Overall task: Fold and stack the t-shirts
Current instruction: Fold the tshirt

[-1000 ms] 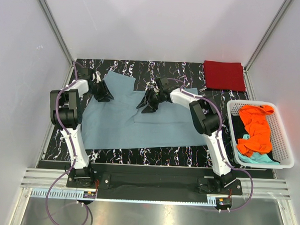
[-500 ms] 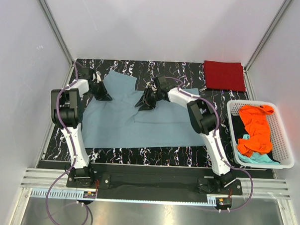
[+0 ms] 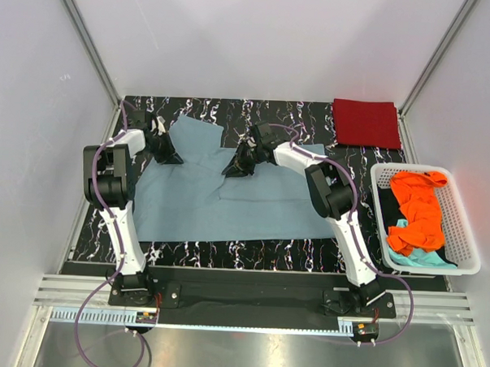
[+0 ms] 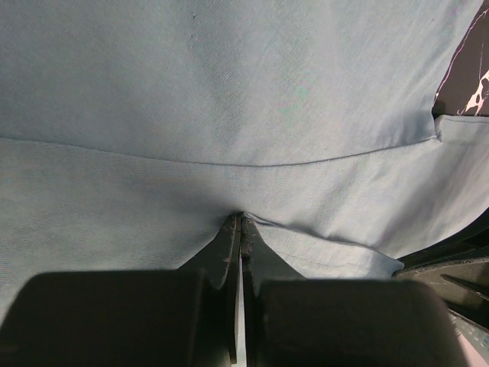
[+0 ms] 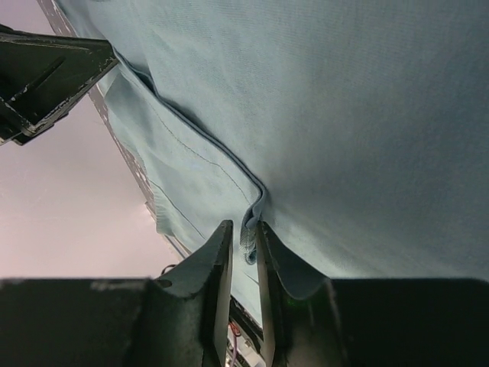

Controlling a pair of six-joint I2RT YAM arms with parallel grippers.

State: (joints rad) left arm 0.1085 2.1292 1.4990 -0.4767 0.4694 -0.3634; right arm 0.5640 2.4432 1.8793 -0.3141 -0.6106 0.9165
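Observation:
A dusty grey-blue t-shirt lies spread flat on the dark marbled table. My left gripper is at its far left corner, near the sleeve. In the left wrist view it is shut, with a pinch of the grey-blue cloth at its tips. My right gripper is low at the shirt's far edge near the middle. In the right wrist view its jaws stand narrowly open, with a raised fold of the shirt's hem between them. A dark red t-shirt lies folded at the far right.
A white slatted basket stands at the right edge of the table. It holds a crumpled orange t-shirt and a teal one under it. Pale walls and metal posts close in the table on three sides.
The left jaws have shut on the shirt's cloth. The right jaws have narrowed around the hem fold, and that gripper has edged slightly toward the far side.

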